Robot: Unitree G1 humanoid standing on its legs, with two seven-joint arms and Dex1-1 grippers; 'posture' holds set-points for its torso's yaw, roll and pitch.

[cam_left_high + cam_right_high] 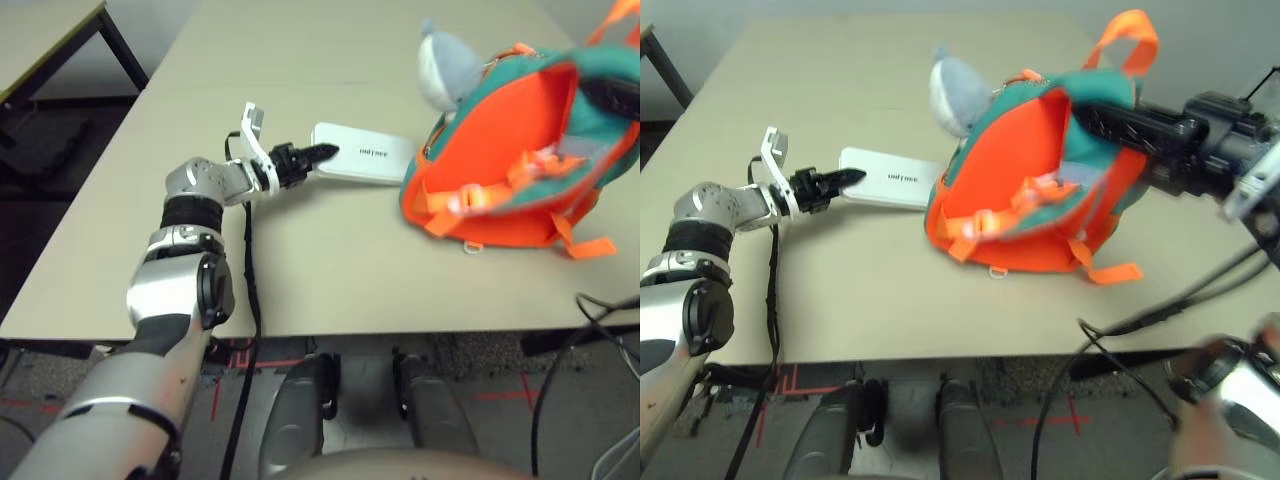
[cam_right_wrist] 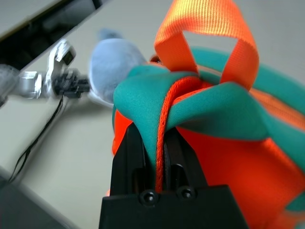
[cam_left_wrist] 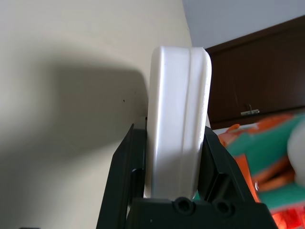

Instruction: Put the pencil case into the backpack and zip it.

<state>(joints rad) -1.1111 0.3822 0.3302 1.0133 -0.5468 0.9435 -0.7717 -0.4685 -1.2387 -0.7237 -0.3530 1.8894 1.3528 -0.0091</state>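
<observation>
The white pencil case is held a little above the beige table, left of the backpack. My left gripper is shut on the case's near end. In the left wrist view both black fingers press the case from either side. The orange and teal backpack lies on its side with its orange back and straps towards me and a grey plush charm at its top. My right gripper is shut on the bag's teal shoulder strap with orange piping and holds it up.
Black cables hang over the table's front edge at the right. A cable trails from my left wrist across the table. A second table stands at the far left. Bare tabletop lies in front of the case and bag.
</observation>
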